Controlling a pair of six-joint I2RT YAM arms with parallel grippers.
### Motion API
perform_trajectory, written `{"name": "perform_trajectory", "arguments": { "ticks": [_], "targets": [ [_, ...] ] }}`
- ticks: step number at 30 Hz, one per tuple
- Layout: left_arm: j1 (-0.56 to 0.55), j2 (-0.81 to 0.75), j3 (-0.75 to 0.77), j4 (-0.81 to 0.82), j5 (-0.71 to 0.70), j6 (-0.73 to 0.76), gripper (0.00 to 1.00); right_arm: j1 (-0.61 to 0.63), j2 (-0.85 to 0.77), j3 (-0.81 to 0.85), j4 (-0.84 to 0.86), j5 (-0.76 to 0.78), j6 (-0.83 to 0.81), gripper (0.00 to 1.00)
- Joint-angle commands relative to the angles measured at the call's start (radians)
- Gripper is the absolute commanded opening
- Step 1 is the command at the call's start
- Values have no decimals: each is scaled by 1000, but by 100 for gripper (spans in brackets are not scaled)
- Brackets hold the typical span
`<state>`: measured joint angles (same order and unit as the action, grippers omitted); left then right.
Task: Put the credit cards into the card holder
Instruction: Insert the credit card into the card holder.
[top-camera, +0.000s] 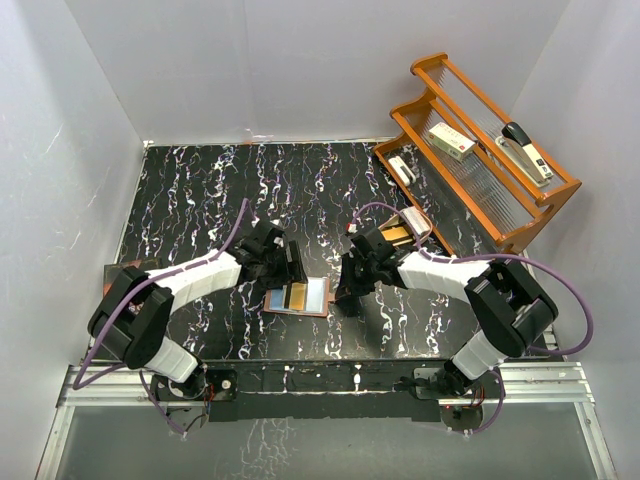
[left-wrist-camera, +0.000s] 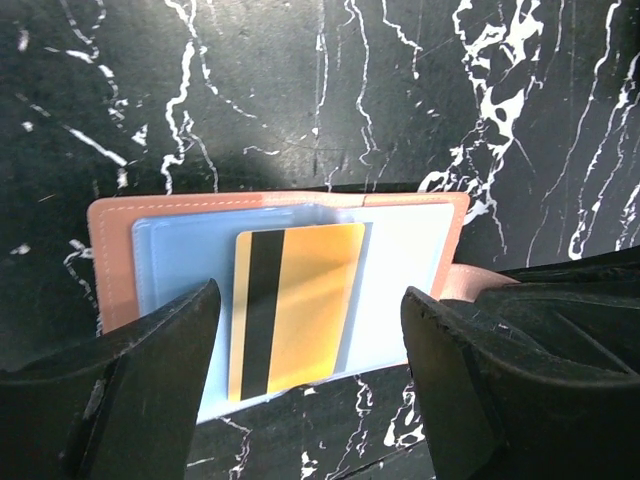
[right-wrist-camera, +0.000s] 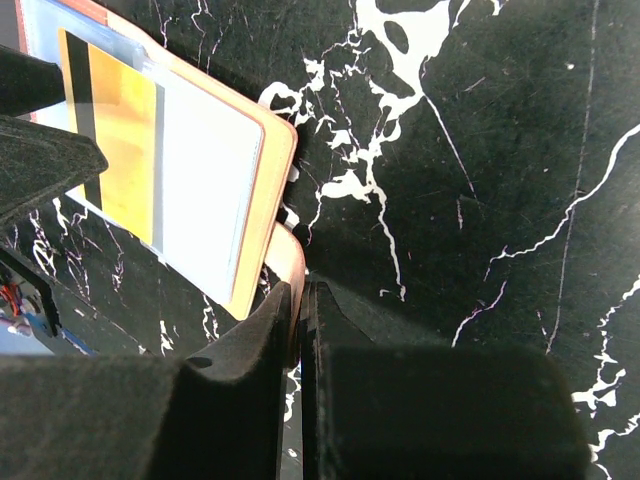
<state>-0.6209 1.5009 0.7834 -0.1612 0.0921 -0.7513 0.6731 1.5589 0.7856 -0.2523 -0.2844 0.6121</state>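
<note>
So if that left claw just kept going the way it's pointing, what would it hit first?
Most likely the orange card, which lies on the open holder right between the left gripper's open fingers. Depth is hard to judge from here.

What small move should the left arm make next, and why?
Probably nudge the orange card deeper into the card holder: only its far end seems tucked under the clear pocket, the left gripper straddles it, jaws open, and the right gripper pinches the tab.
</note>
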Motion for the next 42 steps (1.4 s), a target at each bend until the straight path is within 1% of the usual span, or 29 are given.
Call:
{"name": "perform_trajectory", "arguments": {
  "ticks": [1, 7, 15, 21, 29, 42],
  "targets": [
    [3, -57, 54, -116, -37, 39, 72, 4, -43, -8, 36, 2, 9, 0],
    [3, -57, 44, -102, 43, 23, 72, 6, -48, -11, 32, 1, 11, 0],
    [3, -42, 6, -48, 83, -4, 71, 7, -33, -9, 36, -4, 13, 0],
    [3, -28, -31, 13, 133, -42, 68, 13, -39, -16, 45, -4, 24, 0],
    [3, -14, -30, 84, 195, -78, 65, 14, -35, -20, 54, -5, 27, 0],
    [3, 19, -51, 220, 298, -132, 63, 16, -16, -21, 76, -12, 24, 0]
  ]
}}
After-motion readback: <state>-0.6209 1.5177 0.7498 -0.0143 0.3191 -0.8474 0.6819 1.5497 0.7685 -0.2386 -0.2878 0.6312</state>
